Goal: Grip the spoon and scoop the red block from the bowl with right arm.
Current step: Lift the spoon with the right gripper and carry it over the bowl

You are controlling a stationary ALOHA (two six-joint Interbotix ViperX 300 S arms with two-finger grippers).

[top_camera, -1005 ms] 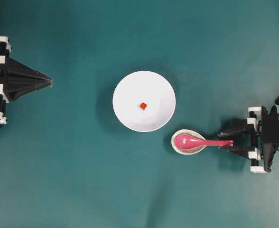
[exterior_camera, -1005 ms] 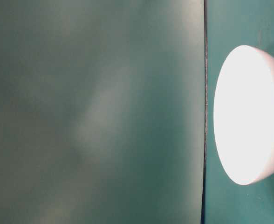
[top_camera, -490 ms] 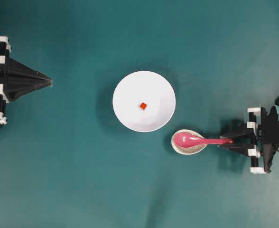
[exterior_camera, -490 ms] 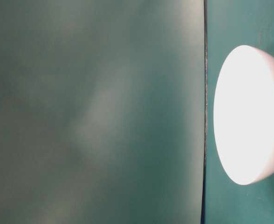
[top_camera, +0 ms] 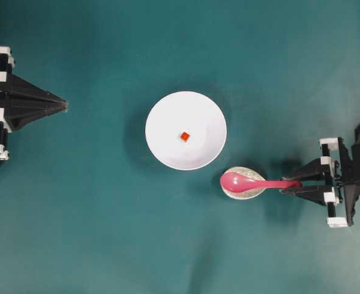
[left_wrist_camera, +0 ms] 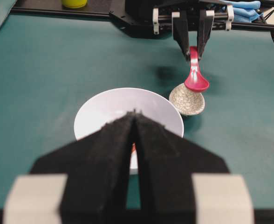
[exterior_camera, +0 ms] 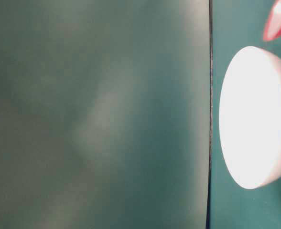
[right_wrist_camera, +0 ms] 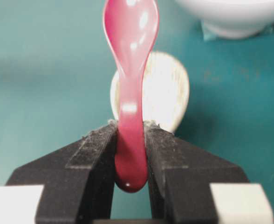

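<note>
My right gripper (top_camera: pixel 297 184) (right_wrist_camera: pixel 130 131) is shut on the handle end of the pink spoon (top_camera: pixel 244 182) (right_wrist_camera: pixel 130 70) (left_wrist_camera: pixel 195 74). The spoon's scoop hangs a little above the speckled beige rest (top_camera: pixel 243 190) (right_wrist_camera: pixel 167 91). To its upper left stands the white bowl (top_camera: pixel 186 130) (left_wrist_camera: pixel 113 112) with the small red block (top_camera: pixel 184 136) near its middle. My left gripper (top_camera: pixel 63 106) (left_wrist_camera: pixel 134 114) sits shut and holds nothing at the far left, pointing toward the bowl. In the table-level view the bowl (exterior_camera: pixel 255 117) is a bright blur and the spoon's scoop (exterior_camera: pixel 278 20) shows at the top right.
Teal mat (top_camera: pixel 106 233) covers the table all round the bowl. In the left wrist view a black rail (left_wrist_camera: pixel 81 11) with a yellow object (left_wrist_camera: pixel 74 3) runs along the far edge, behind the right arm.
My right gripper closed on the spoon's handle and lifted it off the rest. The scoop moved slightly left and entered the table-level view. Left arm, bowl and block unmoved.
</note>
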